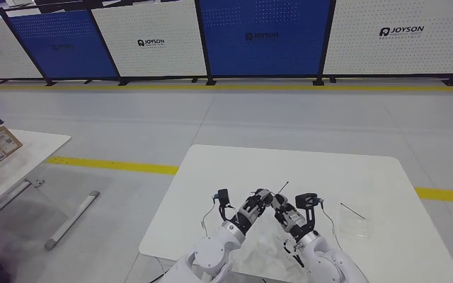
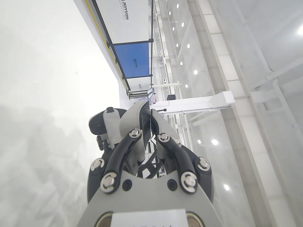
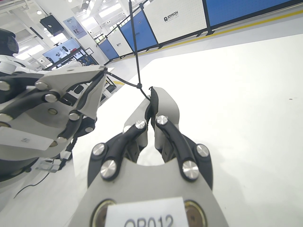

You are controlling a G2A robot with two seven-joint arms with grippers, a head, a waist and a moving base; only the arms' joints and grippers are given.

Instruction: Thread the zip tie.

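Black and thin, the zip tie (image 3: 133, 36) is stretched between the two grippers above the near middle of the white table (image 3: 236, 95). The right gripper (image 3: 151, 98) is clamped tight on one short end of it, the strap pinched between its dark pads. The left gripper (image 3: 102, 73) is likewise closed on the tie, its tips pinching another end just beside the right one. From the left gripper's tips a strand runs across to a small knot-like junction that sits just off the right gripper's tips. A short strand drops from that junction into the right gripper's pads. A long, straight strand rises from the same junction, slightly tilted, and ends in a small square block. Whether the strap passes through the junction cannot be told.

In the top view the two arms meet tip to tip, with the free strand poking out past them toward the far side of the table. Well apart on the robot's right, a clear plastic bag (image 1: 354, 225) lies flat on the table, with a second black strip (image 1: 352, 210) across its far edge. Beyond the table run a yellow floor line (image 1: 113, 165) and a row of blue and white perforated panels (image 1: 265, 35).
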